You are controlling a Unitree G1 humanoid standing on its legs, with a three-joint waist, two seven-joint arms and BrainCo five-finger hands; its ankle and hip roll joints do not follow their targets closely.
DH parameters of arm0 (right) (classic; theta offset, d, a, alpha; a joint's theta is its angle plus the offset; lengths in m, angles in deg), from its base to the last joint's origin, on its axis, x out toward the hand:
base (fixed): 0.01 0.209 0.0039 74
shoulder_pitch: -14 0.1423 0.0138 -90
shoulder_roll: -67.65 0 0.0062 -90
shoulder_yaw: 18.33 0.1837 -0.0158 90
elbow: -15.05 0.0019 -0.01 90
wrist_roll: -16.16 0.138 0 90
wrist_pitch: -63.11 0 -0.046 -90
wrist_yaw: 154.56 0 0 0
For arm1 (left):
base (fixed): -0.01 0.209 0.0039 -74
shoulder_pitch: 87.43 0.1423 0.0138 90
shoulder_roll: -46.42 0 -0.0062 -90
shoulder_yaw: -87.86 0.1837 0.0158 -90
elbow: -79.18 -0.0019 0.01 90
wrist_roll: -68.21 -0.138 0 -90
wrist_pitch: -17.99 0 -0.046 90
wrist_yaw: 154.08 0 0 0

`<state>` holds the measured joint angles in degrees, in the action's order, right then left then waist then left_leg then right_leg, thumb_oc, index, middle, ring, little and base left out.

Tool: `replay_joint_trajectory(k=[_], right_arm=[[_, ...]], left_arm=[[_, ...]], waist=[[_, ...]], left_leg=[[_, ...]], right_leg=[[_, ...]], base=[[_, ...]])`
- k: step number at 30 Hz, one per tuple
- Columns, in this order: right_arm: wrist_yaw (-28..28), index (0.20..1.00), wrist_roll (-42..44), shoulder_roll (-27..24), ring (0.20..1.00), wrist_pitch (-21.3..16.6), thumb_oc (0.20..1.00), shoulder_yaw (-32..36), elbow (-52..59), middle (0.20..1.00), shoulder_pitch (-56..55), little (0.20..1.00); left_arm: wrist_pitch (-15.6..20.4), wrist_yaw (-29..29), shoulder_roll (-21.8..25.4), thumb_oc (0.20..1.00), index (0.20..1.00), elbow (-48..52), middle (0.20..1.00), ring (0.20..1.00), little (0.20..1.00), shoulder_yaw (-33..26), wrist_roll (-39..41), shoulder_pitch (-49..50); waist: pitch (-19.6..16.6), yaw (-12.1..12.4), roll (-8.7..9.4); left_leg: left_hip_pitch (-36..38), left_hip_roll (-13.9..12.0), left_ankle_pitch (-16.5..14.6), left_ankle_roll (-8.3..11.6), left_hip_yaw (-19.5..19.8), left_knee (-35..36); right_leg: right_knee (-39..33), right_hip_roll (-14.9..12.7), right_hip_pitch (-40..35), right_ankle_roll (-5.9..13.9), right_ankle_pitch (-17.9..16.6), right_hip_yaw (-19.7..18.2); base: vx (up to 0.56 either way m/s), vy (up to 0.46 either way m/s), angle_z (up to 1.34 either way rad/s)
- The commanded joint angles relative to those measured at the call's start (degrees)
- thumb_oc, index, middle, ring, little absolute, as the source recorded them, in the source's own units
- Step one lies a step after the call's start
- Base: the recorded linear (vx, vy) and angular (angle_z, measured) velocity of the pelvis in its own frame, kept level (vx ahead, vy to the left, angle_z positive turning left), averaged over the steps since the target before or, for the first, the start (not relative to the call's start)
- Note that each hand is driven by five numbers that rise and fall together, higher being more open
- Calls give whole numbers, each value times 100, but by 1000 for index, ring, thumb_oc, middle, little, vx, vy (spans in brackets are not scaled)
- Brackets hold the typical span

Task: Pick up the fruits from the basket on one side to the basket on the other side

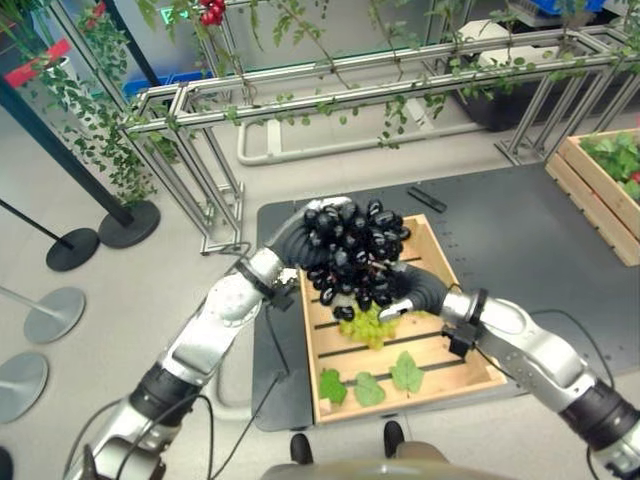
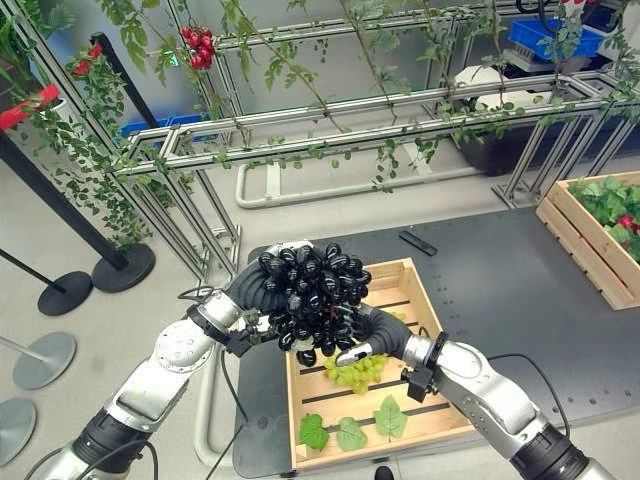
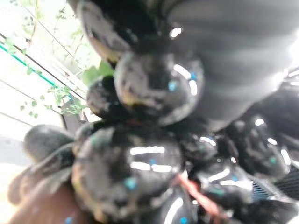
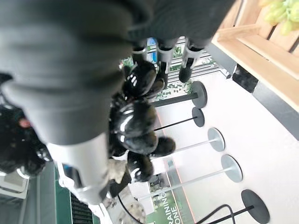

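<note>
A big bunch of black grapes (image 1: 352,250) hangs above a wooden crate (image 1: 440,265) on the dark mat. My left hand (image 1: 290,243) comes in from the left and is curled round the back of the bunch (image 3: 135,163). On the bunch's lower right side is my right hand (image 1: 415,288). Its fingers (image 4: 162,51) and thumb (image 4: 79,163) are spread open by the grapes (image 4: 135,121). Inside the crate, under the bunch, lie green grapes (image 1: 370,325) and three green leaves (image 1: 370,386).
A second wooden crate (image 1: 590,195) with leafy greens and red fruit stands at the right edge of the mat. Behind runs a metal frame (image 1: 330,95) hung with vines and red fruit (image 1: 211,12). Round stand bases (image 1: 128,222) sit at the left. A small black bar (image 1: 427,198) lies on the mat.
</note>
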<state>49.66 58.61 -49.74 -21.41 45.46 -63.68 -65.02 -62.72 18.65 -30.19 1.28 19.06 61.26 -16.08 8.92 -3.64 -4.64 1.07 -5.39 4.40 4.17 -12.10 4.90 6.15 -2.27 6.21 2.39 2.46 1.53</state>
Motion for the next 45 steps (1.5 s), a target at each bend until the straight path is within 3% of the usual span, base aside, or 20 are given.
replay_joint_trajectory(k=[1,15,31,32,33,45], right_arm=[[-13,1000,268,276,1000,-151,1000,-271,756,1000,394,1000],[-277,1000,429,622,1000,-56,1000,-961,658,1000,883,1000],[-319,1000,879,1006,1000,-137,1000,-1380,368,1000,995,1000],[-303,536,908,1004,536,-146,536,-1370,370,536,979,536],[-268,200,946,1007,200,-145,200,-1364,416,200,977,200],[-191,200,1010,950,200,-183,200,-1251,550,200,840,200]], left_arm=[[291,356,81,200,200,-327,200,200,200,34,-385,-686],[224,667,-24,200,200,-400,200,200,200,211,-561,-896],[197,700,-340,200,200,-260,200,200,200,284,449,-846],[198,700,-347,200,200,-259,200,200,200,287,469,-850],[201,691,-353,200,200,-251,200,200,200,300,487,-854],[231,696,-342,200,200,-288,200,200,200,291,439,-820]], waist=[[-164,-15,381],[-145,26,374],[-131,34,328],[-134,30,324],[-138,23,318],[-164,-15,312]], left_leg=[[171,87,-767,29,-24,-562],[149,91,-774,15,-22,-584],[121,129,-783,-1,22,-597],[120,132,-785,-2,27,-597],[122,134,-783,-2,29,-584],[146,133,-794,-10,11,-553]], right_leg=[[-833,-410,-343,622,-630,183],[-830,-426,-339,610,-639,193],[-829,-466,-349,609,-649,236],[-829,-467,-350,611,-647,238],[-836,-467,-350,614,-649,244],[-844,-464,-341,629,-650,222]], base=[[0,0,0],[0,0,0],[0,0,0],[0,0,0],[0,0,0],[0,0,0]])
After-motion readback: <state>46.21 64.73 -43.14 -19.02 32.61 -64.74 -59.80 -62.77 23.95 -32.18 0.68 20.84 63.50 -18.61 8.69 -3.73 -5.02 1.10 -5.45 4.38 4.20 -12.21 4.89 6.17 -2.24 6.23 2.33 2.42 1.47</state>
